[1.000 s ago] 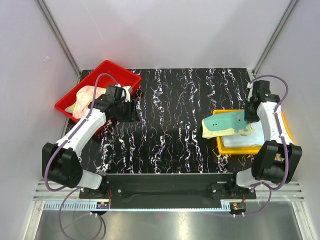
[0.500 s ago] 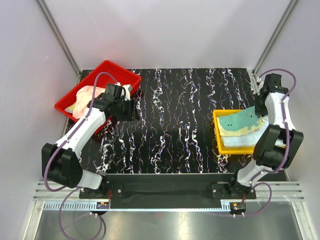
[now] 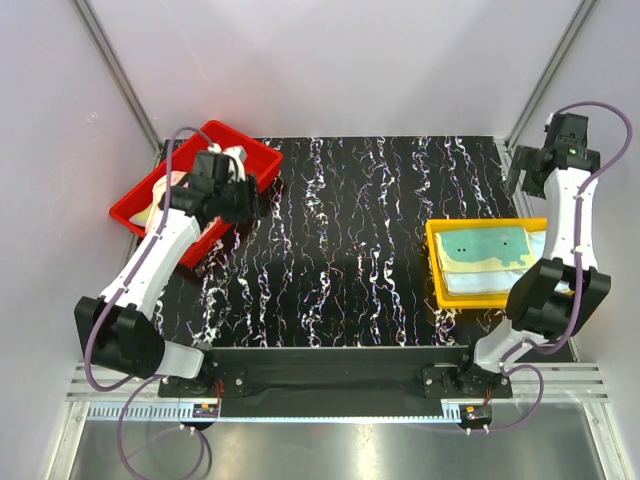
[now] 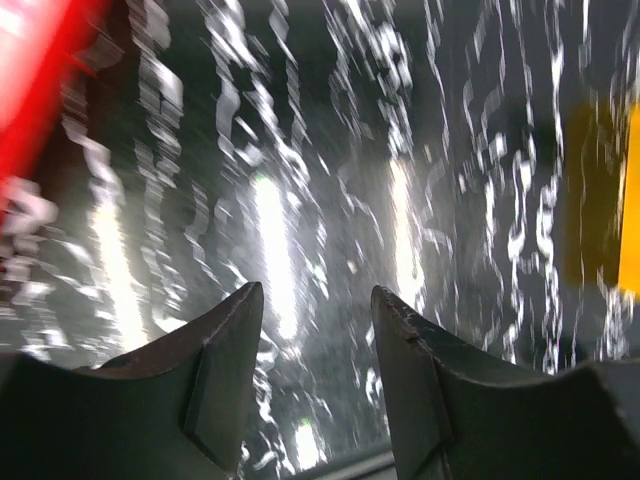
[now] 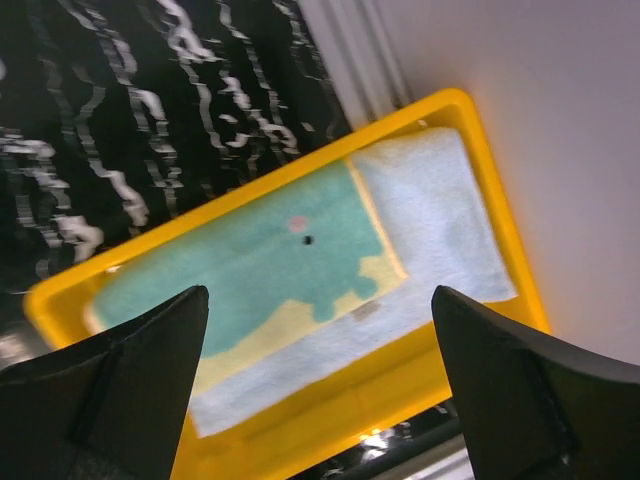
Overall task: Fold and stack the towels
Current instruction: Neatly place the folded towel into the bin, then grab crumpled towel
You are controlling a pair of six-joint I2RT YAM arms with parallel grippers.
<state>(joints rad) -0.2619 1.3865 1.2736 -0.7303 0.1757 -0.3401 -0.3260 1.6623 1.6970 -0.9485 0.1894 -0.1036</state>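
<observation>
A folded teal green towel [image 3: 487, 246] [image 5: 250, 262] lies flat on a pale blue-white towel [image 3: 492, 279] [image 5: 432, 208] in the yellow tray [image 3: 437, 268] [image 5: 300, 430]. My right gripper [image 3: 530, 172] [image 5: 318, 290] hangs high above that tray at the back right, open and holding nothing. Pink and yellow-green towels [image 3: 165, 197] lie crumpled in the red tray [image 3: 215, 137]. My left gripper [image 3: 243, 203] [image 4: 316, 290] hovers at the red tray's right side, over the black marbled table [image 4: 300, 150], open and empty.
White walls and metal frame posts [image 3: 115, 70] close in the table at the back and sides. The right arm stands against the right wall. In the blurred left wrist view the red tray [image 4: 30, 80] shows at the left and the yellow tray [image 4: 625, 200] far off.
The right gripper opened and let go of the teal green towel, which now lies flat in the yellow tray, and rose toward the back right. The left gripper shifted slightly back by the red tray.
</observation>
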